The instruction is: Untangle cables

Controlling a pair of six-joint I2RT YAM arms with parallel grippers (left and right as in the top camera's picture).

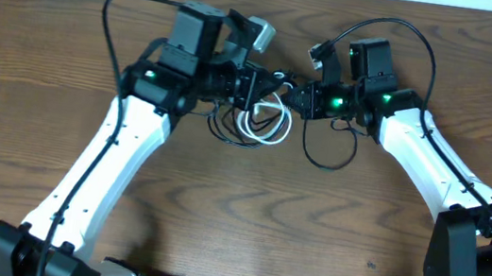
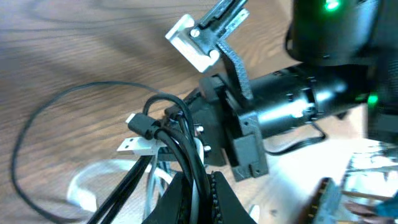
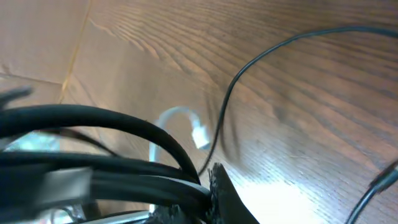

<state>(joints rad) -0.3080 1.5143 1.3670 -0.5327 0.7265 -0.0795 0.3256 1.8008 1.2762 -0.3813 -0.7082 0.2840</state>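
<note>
Black cables [image 2: 180,143] and a white cable [image 1: 265,122] bunch at upper centre of the overhead frame. Left gripper [image 2: 202,190] and right gripper [image 1: 294,97] each clamp the black strands, seemingly to pull the tangle apart.

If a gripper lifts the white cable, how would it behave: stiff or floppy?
Probably floppy: the white cable lies in loose curved loops. Likely light, being thin. It may drag the black cables, since they cross.
</note>
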